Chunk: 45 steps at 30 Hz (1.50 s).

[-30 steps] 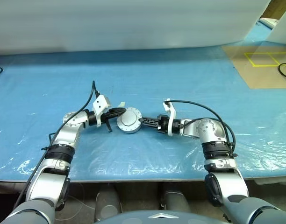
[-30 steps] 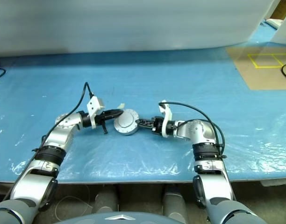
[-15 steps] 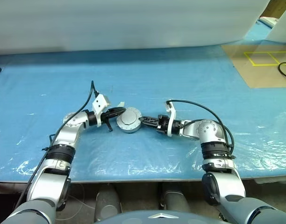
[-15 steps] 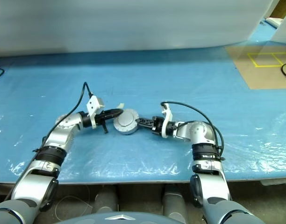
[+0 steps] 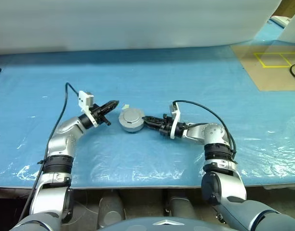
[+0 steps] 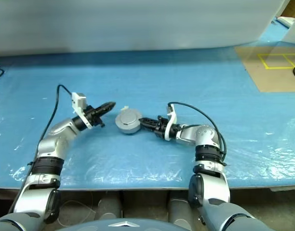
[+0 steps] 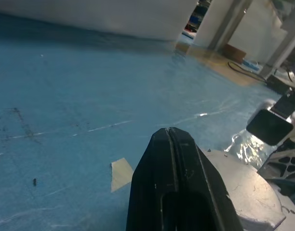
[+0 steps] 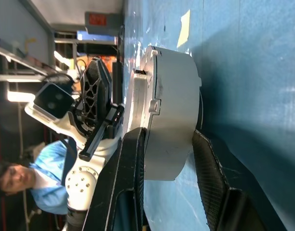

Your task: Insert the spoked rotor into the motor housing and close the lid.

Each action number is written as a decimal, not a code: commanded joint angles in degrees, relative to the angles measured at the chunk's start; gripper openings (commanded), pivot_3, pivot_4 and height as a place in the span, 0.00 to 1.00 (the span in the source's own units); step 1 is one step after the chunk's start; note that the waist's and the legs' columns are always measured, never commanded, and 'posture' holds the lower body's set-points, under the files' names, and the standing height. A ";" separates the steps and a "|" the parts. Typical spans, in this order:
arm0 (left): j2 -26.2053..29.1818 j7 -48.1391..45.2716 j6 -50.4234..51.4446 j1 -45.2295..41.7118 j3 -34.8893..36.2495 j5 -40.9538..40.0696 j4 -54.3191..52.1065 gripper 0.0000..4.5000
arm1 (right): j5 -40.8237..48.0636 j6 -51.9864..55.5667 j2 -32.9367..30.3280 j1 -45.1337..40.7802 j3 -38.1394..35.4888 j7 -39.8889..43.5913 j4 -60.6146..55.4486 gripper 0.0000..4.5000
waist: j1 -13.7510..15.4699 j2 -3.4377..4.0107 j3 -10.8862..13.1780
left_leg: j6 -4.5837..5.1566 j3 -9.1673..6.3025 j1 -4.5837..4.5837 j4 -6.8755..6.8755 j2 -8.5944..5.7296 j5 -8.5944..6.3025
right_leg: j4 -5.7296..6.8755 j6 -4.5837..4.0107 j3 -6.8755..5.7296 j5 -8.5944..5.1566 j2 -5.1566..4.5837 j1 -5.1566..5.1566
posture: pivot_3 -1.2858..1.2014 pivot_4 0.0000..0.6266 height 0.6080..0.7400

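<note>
Left claw (image 5: 113,103) drawn back from motor housing (image 5: 131,120), fingers pressed together, right claw (image 5: 146,119) gripping housing's side

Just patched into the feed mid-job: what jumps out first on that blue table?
The closed motor housing, a round grey unit with the lid on top, is held mid-table above the blue sheet. The right gripper clamps its side, one finger over the top and one beneath, as the right wrist view shows. The left gripper, fingers shut, hovers just off its other side, near a scrap of tape.
</note>
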 commanded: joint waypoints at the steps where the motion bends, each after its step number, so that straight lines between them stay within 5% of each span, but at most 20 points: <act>1: -0.60 3.82 5.06 2.97 3.61 -5.25 -6.66 0.04 | 4.57 -0.99 1.38 -2.16 -3.40 -0.11 -1.37 0.26 | 0.05 0.00 0.00 | -0.01 0.00 -0.11 0.00 0.00 -0.01 | 0.00 0.00 -0.01 0.00 0.00 -0.09 | 0.52 0.24 1.00; 15: -6.44 18.44 25.43 10.25 11.61 -27.04 -17.55 0.99 | 7.59 -4.07 2.89 -2.90 -6.48 -2.51 -1.84 0.26 | 0.33 -0.09 0.05 | -0.02 -0.02 -0.47 0.10 0.02 -0.01 | 0.07 0.20 -0.05 0.12 0.00 -0.42 | 0.52 0.24 1.00; 26: -9.50 27.58 31.89 8.18 10.01 -32.56 -16.91 0.99 | 8.47 -4.24 2.90 -2.40 -5.39 -1.15 -3.03 0.26 | 0.22 -0.11 0.06 | -0.01 -0.04 -0.48 0.17 0.00 0.00 | 0.10 0.25 -0.04 0.15 0.00 -0.41 | 0.52 0.24 1.00; 45: -12.05 27.41 30.72 3.82 6.69 -29.90 -12.04 0.99 | 8.87 -1.45 2.38 0.82 1.25 1.41 -7.82 0.26 | 0.31 -0.12 0.06 | 0.05 -0.14 -0.49 0.58 -0.02 0.04 | 0.32 0.34 -0.02 0.22 -0.04 -0.30 | 0.52 0.24 1.00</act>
